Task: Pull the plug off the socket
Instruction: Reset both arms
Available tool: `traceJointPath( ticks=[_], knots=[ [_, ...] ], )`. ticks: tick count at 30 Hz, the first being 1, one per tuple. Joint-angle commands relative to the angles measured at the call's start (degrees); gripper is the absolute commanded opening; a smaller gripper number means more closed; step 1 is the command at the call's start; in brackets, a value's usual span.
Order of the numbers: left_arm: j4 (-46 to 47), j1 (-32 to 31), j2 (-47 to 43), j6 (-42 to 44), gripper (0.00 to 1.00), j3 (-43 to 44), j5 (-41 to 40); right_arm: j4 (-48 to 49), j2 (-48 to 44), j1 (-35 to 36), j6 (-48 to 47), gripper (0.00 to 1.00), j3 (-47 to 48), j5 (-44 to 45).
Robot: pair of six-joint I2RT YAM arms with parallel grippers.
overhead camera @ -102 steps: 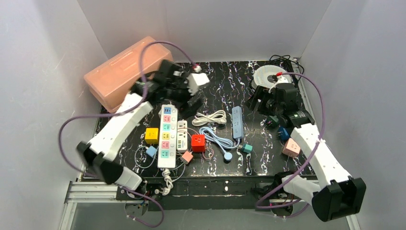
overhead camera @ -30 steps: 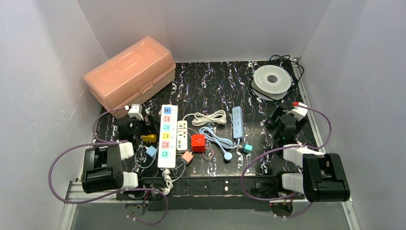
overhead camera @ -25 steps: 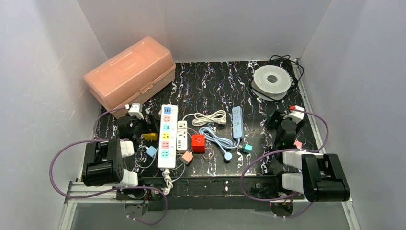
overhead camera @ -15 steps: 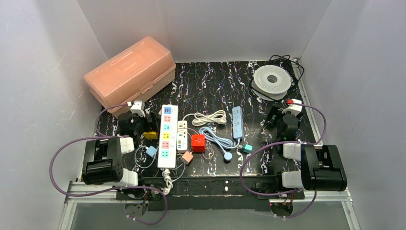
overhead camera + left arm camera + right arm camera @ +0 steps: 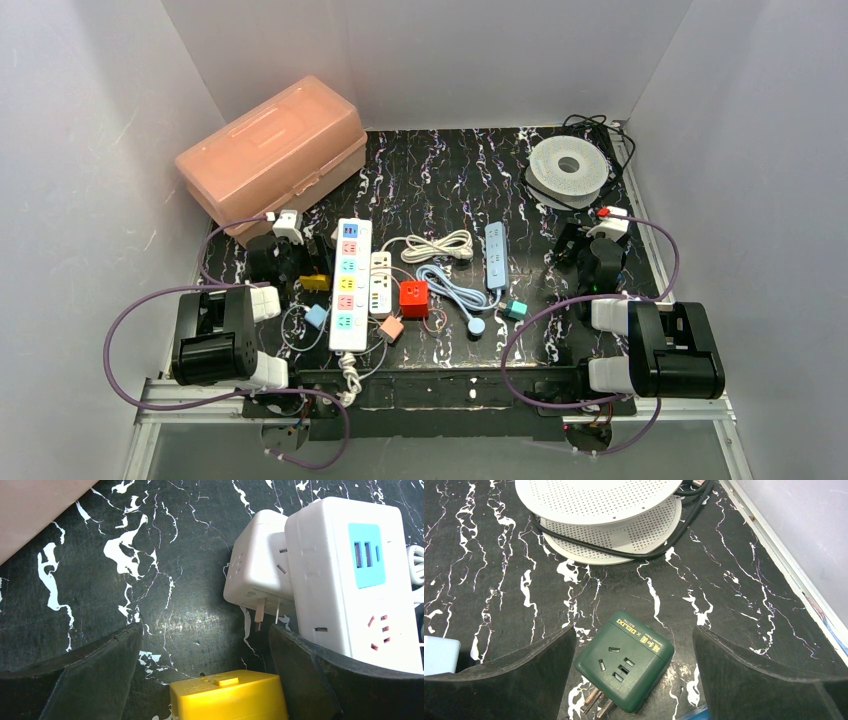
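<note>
In the left wrist view a white cube plug [image 5: 257,577] lies on its side against the end of the white power strip [image 5: 357,580], bare prongs pointing at me, out of any socket. My left gripper [image 5: 205,645] is open just above the table, a yellow cube adapter [image 5: 227,700] low between its fingers, untouched. My right gripper [image 5: 633,640] is open too, straddling a dark green adapter [image 5: 626,662] that lies with its prongs showing. From above, both arms sit folded back, the left gripper [image 5: 295,262] beside the strip [image 5: 349,285], the right gripper [image 5: 588,255] at the right.
A pink lidded box [image 5: 270,150] stands at the back left and a white spool [image 5: 567,168] with black cable at the back right. Mid-table lie a red cube [image 5: 414,297], a blue strip [image 5: 495,255], coiled cords [image 5: 440,245] and small coloured adapters.
Both arms, stretched out over the table a few seconds ago, have folded back toward the near edge. In the last half second nothing has moved.
</note>
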Motion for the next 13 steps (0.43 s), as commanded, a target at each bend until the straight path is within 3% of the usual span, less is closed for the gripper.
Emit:
traceJointPath(
  ticks=[1,13],
  knots=[
    [-12.4,-0.8,3.3,3.2,0.98,-3.2,-1.8,2.4,-0.7,-0.1,-0.2,0.94,0.6,-0.1],
    [-13.3,-1.4,3.3,3.7,0.98,-2.9,-2.7,2.4,-0.7,-0.2,-0.3,0.94,0.6,-0.1]
  ],
)
